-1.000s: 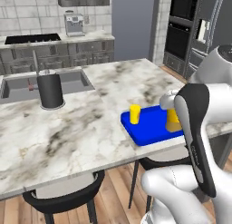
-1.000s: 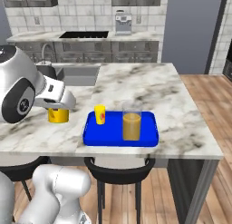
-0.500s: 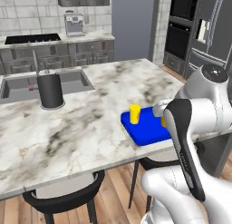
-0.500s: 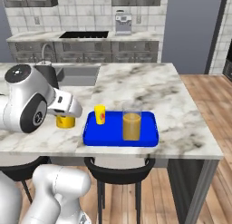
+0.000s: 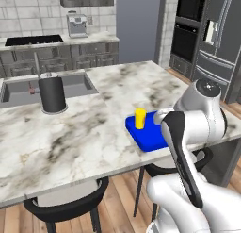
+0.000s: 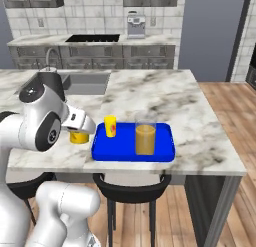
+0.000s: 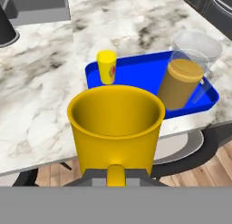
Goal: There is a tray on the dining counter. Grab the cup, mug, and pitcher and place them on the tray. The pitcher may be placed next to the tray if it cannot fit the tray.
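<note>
My gripper (image 6: 80, 130) is shut on the handle of the squat golden mug (image 7: 116, 124), which hangs upright just left of the blue tray (image 6: 161, 153). In the right base view the mug (image 6: 78, 137) sits under my hand, near the dining counter's (image 6: 150, 93) front edge. The slim yellow cup (image 7: 107, 66) with its red mark stands upright at the tray's (image 7: 136, 73) left end. The glass pitcher (image 7: 183, 82) of orange liquid stands on the tray's right half. My arm hides much of the tray (image 5: 143, 137) behind the cup (image 5: 140, 119) in the left base view.
A black canister (image 5: 52, 93) stands by the inset sink (image 5: 23, 88) at the far left of the island. Black stools (image 6: 131, 188) are tucked under the front edge. A back worktop with a coffee machine (image 6: 135, 25) runs along the tiled wall.
My hand has carried the mug to the right, closer to the tray's left end, and slightly toward the counter's front edge. Cup, pitcher and tray have stayed put.
</note>
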